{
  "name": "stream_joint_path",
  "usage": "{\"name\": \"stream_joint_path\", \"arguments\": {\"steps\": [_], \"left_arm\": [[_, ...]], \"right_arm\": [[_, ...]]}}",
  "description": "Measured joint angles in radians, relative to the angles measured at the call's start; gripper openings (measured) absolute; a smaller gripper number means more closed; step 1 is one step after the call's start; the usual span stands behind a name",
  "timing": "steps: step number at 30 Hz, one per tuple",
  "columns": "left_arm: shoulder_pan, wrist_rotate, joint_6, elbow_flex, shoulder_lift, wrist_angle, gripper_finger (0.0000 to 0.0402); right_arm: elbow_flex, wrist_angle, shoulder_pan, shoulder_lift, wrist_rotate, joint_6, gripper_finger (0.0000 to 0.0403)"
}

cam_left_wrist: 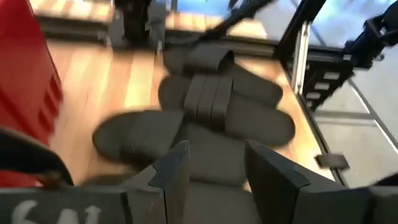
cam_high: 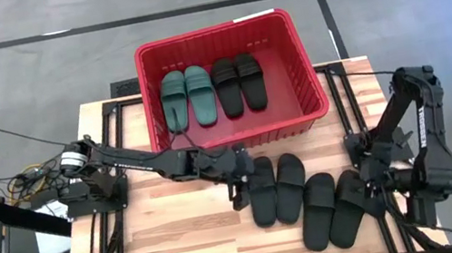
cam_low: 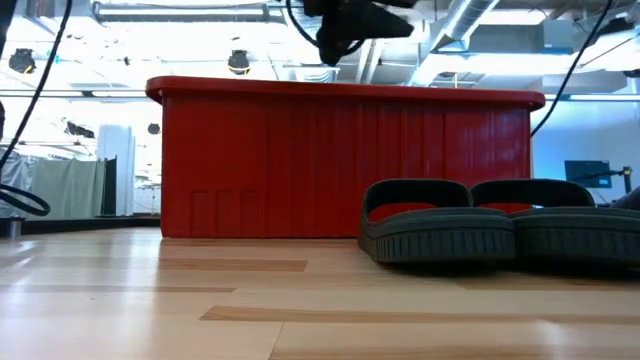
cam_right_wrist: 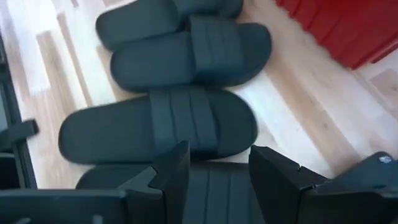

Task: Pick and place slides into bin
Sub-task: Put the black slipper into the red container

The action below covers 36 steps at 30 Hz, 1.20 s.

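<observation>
Half done: four slides (green pair [cam_high: 188, 95], black pair [cam_high: 239, 82]) in bin [cam_high: 298, 119]; four [cam_high: 304, 199] on tabletop [cam_high: 181, 244] beside spread, empty left end effector [cam_high: 239, 190]; right end effector [cam_high: 372, 197] likewise spread, empty.

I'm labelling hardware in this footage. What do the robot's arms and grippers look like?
Both the left arm and the right arm are dark, jointed links, with cables trailing from their bases. The left gripper and right gripper each carry two flat, dark fingers with angular edges.
</observation>
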Motion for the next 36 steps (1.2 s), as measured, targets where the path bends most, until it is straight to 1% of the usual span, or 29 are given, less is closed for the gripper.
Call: {"name": "stream_joint_path", "arguments": {"steps": [4, 7, 11, 17, 21, 23, 27, 31, 36], "left_arm": [[-0.017, -0.011, -0.040, -0.002, 0.002, -0.117, 0.0141], [-0.030, -0.042, -0.052, -0.002, 0.002, -0.170, 0.0141], [-0.041, -0.038, -0.051, -0.002, -0.010, -0.221, 0.0141], [-0.046, -0.043, -0.006, -0.003, -0.068, -0.381, 0.0141], [-0.046, -0.052, 0.028, -0.004, -0.128, -0.472, 0.0141], [-0.046, -0.067, 0.031, -0.009, -0.159, -0.501, 0.0141], [-0.056, -0.111, 0.033, -0.012, -0.225, -0.592, 0.0141], [-0.076, -0.173, 0.039, -0.012, -0.285, -0.671, 0.0141], [-0.102, -0.247, 0.017, -0.012, -0.351, -0.739, 0.0141]], "right_arm": [[-0.003, 0.061, -0.020, 0.053, 0.001, -0.078, 0.0154], [-0.003, 0.081, -0.056, 0.103, 0.005, -0.144, 0.0154], [-0.003, 0.153, -0.102, 0.156, 0.021, -0.222, 0.0154], [-0.003, 0.310, -0.190, 0.226, 0.030, -0.314, 0.0154], [-0.003, 0.410, -0.257, 0.287, 0.012, -0.427, 0.0154], [-0.002, 0.421, -0.290, 0.319, -0.019, -0.458, 0.0154], [-0.002, 0.418, -0.342, 0.372, -0.062, -0.447, 0.0154], [0.005, 0.428, -0.356, 0.403, -0.071, -0.448, 0.0154], [0.036, 0.411, -0.364, 0.445, -0.139, -0.528, 0.0154]]}}
